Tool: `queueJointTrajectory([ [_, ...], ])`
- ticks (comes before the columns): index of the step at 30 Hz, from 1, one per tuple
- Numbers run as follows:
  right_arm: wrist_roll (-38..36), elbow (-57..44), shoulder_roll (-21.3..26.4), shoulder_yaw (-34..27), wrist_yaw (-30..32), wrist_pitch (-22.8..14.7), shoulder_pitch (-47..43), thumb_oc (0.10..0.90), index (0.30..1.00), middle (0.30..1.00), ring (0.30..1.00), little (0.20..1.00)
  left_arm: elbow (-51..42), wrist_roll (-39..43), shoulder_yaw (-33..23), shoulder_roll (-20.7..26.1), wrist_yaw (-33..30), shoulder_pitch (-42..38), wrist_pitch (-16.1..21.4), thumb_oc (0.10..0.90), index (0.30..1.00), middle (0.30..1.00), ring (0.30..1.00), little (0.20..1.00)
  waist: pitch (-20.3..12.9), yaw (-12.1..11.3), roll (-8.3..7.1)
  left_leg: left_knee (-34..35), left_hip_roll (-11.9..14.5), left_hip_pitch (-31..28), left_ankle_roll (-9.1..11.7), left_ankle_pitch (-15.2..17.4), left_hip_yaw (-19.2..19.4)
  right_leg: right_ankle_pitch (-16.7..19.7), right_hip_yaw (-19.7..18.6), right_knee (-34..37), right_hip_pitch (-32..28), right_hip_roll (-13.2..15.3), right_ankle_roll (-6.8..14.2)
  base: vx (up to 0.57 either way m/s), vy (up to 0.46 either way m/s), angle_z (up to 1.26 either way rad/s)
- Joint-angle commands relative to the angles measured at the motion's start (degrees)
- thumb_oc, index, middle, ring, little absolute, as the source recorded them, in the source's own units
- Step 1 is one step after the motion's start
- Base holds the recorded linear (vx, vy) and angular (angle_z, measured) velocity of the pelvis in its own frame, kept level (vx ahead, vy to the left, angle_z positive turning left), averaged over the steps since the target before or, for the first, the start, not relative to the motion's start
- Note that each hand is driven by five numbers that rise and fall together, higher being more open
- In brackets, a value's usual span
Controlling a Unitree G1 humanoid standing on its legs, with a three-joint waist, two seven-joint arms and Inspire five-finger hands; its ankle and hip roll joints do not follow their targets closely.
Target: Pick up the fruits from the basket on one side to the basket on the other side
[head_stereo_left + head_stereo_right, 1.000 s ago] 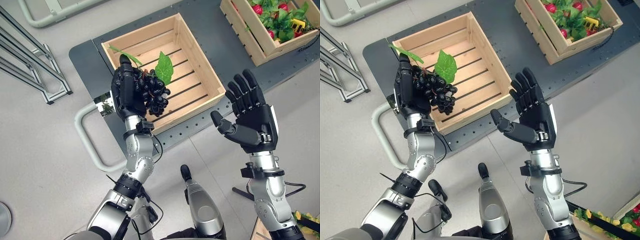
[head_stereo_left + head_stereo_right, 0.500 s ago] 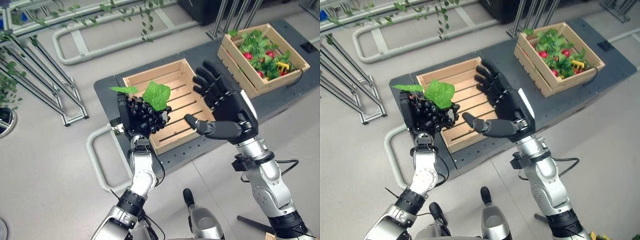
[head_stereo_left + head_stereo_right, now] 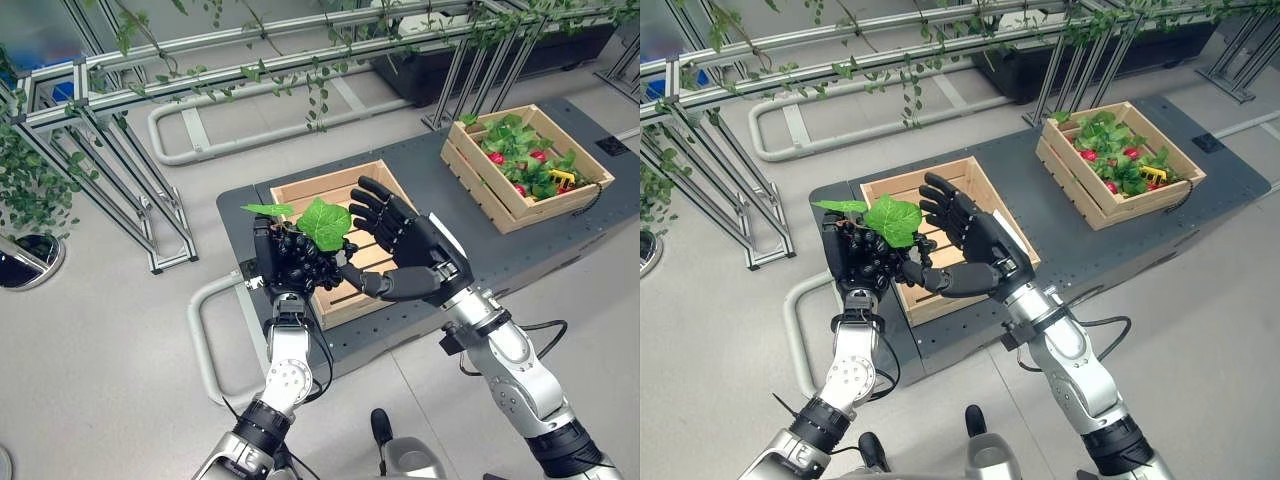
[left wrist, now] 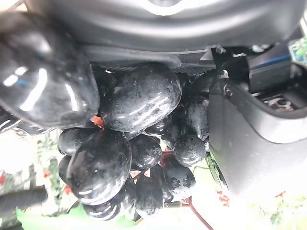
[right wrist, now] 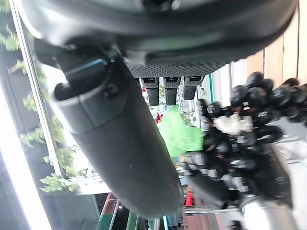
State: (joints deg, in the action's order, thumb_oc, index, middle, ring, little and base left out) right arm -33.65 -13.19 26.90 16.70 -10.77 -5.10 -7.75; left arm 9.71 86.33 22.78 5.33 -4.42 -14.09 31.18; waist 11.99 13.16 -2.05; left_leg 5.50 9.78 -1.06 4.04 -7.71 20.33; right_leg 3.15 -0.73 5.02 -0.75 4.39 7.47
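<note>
A bunch of dark grapes (image 3: 305,258) with green leaves (image 3: 324,222) sits in my left hand (image 3: 268,262), whose fingers are curled round it. The bunch is held above the near left corner of an empty wooden crate (image 3: 325,175). My right hand (image 3: 425,265) is open, palm facing the grapes, its thumb close beside the bunch; whether it touches is unclear. The left wrist view has the grapes (image 4: 129,143) pressed against the palm. The right wrist view looks past that hand's thumb (image 5: 120,143) to the grapes (image 5: 249,124). A second crate (image 3: 478,188) at the right holds red fruit and greenery.
Both crates stand on a dark grey platform (image 3: 430,180). A grey tubular rail (image 3: 200,330) loops off its left end. Metal racks with hanging vines (image 3: 120,190) stand at the left and along the back.
The camera has tilted up, showing more of the racks. My right hand has swung left, from apart to right beside the grapes. The left hand still holds the bunch.
</note>
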Motion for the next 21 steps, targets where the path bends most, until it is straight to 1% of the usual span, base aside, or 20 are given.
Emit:
queueJointTrajectory([
  [1, 1.2, -0.9, 0.8, 0.1, -2.6, -4.5, -3.2, 0.800, 0.900, 0.900, 0.900, 0.900, -7.4, -3.1, 2.4, 0.6, 6.9, -3.1, -1.0, 0.400, 0.300, 0.300, 0.300, 0.300, -9.0, -1.7, -0.17, -0.5, 0.5, -5.4, 0.0, 6.1, -0.5, 2.2, 0.7, 0.0, 2.6, -1.5, -2.7, 0.00, 0.000, 0.00],
  [6, 0.1, 0.4, 2.0, 0.3, -6.1, -2.0, -3.0, 0.800, 0.900, 0.900, 0.900, 0.900, -8.9, -3.5, 1.8, 1.6, 6.8, -2.2, -2.7, 0.400, 0.300, 0.300, 0.300, 0.300, -9.5, -2.2, -0.21, -0.5, 0.4, -6.1, -0.1, 6.4, -0.8, 2.1, 0.9, 0.0, 2.0, -1.3, -2.6, 0.00, -0.001, 0.01],
  [7, 0.2, 0.8, 2.4, 0.1, -7.4, -1.6, -2.8, 0.800, 0.900, 0.900, 0.900, 0.900, -9.4, -3.6, 1.5, 2.0, 6.8, -1.8, -3.5, 0.400, 0.300, 0.300, 0.300, 0.300, -9.7, -2.4, -0.28, -0.5, 0.5, -6.2, -0.1, 6.4, -0.9, 2.1, 1.1, 0.0, 1.8, -1.2, -2.5, 0.00, -0.007, 0.05],
  [10, -0.1, 1.2, 3.2, -0.1, -9.4, -0.9, -2.8, 0.800, 0.900, 0.900, 0.900, 0.900, -9.6, -3.1, 1.3, 2.4, 7.0, -1.6, -4.2, 0.400, 0.300, 0.300, 0.300, 0.300, -9.9, -2.5, -0.37, -0.5, 0.5, -6.3, -0.1, 6.4, -1.2, 2.1, 1.2, 0.0, 1.6, -1.2, -2.5, 0.00, -0.013, 0.08],
  [11, 0.0, 1.7, 4.1, -0.4, -10.8, -0.4, -2.9, 0.800, 0.900, 0.900, 0.900, 0.900, -9.6, -3.1, 0.8, 2.6, 7.2, -1.3, -5.2, 0.400, 0.300, 0.300, 0.300, 0.300, -10.1, -2.6, -0.50, -0.5, 0.5, -6.5, -0.1, 6.5, -1.2, 2.1, 1.3, 0.0, 1.4, -1.1, -2.4, 0.00, -0.020, 0.07],
  [15, -0.1, 2.6, 5.7, -1.3, -11.8, -0.7, -2.5, 0.800, 0.900, 0.900, 0.900, 0.900, -10.7, -1.8, 0.2, 3.4, 8.6, -0.4, -8.1, 0.400, 0.300, 0.300, 0.300, 0.300, -10.6, -3.0, -0.80, -0.5, 0.5, -6.8, -0.1, 6.6, -1.6, 2.2, 1.5, 0.0, 1.1, -1.1, -2.3, 0.00, -0.010, 0.02],
  [18, -0.4, 2.9, 5.9, -1.5, -11.1, -1.5, -2.1, 0.800, 0.900, 0.900, 0.900, 0.900, -11.7, -1.9, 0.6, 3.8, 8.7, 0.2, -9.2, 0.400, 0.300, 0.300, 0.300, 0.300, -10.7, -3.1, -0.87, -0.5, 0.5, -6.8, -0.1, 6.6, -1.8, 2.2, 1.5, 0.0, 1.0, -1.1, -2.1, 0.00, 0.000, 0.00],
  [21, 0.3, 2.5, 5.3, -1.7, -10.3, -1.9, -1.6, 0.800, 0.900, 0.900, 0.900, 0.900, -12.6, -2.5, 1.7, 4.1, 8.6, 1.0, -11.3, 0.400, 0.300, 0.300, 0.300, 0.300, -10.7, -3.0, -0.81, -0.5, 0.5, -6.9, -0.1, 6.6, -1.9, 2.3, 1.3, 0.0, 1.0, -1.2, -2.0, -0.02, -0.004, 0.00],
])
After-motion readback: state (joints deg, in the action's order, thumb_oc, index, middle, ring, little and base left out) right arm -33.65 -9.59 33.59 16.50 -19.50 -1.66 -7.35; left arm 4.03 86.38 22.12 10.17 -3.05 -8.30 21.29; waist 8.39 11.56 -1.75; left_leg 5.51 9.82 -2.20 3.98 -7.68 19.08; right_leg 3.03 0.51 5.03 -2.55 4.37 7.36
